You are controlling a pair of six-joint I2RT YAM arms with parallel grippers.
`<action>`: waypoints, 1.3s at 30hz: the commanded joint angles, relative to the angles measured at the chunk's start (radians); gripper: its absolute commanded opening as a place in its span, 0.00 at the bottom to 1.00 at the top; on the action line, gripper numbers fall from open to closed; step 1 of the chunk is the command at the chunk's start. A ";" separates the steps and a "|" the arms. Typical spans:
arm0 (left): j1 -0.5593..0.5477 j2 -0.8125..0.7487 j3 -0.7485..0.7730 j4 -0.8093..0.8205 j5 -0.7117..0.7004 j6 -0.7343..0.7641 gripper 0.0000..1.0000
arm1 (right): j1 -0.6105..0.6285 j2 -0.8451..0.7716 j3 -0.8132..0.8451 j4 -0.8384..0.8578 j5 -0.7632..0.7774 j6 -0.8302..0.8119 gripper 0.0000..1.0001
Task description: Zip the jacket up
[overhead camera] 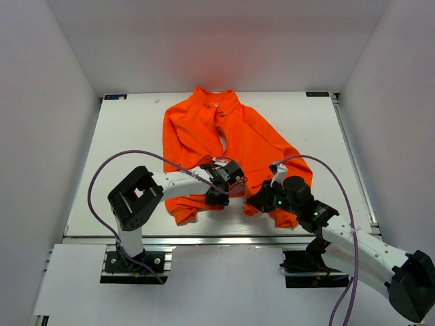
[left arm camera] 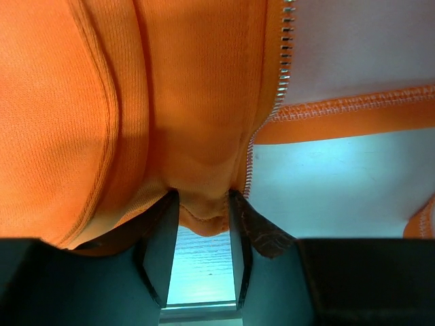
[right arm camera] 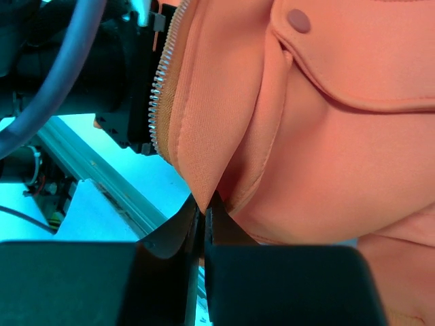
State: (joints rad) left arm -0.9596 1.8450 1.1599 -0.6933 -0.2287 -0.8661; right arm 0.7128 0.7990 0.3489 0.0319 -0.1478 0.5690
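Note:
The orange jacket (overhead camera: 231,136) lies on the white table (overhead camera: 129,136), collar at the far side and front open. My left gripper (overhead camera: 228,185) is at its bottom hem near the middle. In the left wrist view the gripper (left arm camera: 202,207) is closing on a bunched bit of hem (left arm camera: 204,217), beside the zipper teeth (left arm camera: 284,61). My right gripper (overhead camera: 262,195) is at the hem of the right front panel. In the right wrist view the gripper (right arm camera: 206,210) is shut on a pointed fold of the jacket (right arm camera: 340,149), below a flap pocket with a snap (right arm camera: 298,20). Zipper teeth (right arm camera: 162,88) run along that panel's edge.
The two grippers are close together near the table's front edge, by the metal rail (overhead camera: 204,239). The left arm's dark wrist body (right arm camera: 122,81) shows just behind the zipper edge in the right wrist view. White walls enclose the table at the back and both sides.

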 commanded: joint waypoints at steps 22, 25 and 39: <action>0.001 -0.206 -0.157 0.166 -0.020 0.065 0.00 | -0.006 0.008 0.061 0.046 -0.041 -0.049 0.00; 0.001 -0.383 -0.209 0.244 -0.032 0.087 0.00 | -0.009 0.019 0.067 0.100 -0.116 -0.064 0.00; -0.001 -0.912 -0.479 0.624 -0.018 0.150 0.00 | -0.062 0.121 0.078 0.600 -0.525 0.021 0.00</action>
State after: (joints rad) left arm -0.9577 0.9707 0.6983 -0.1761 -0.2527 -0.7399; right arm 0.6632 0.8932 0.3832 0.3969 -0.5106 0.5381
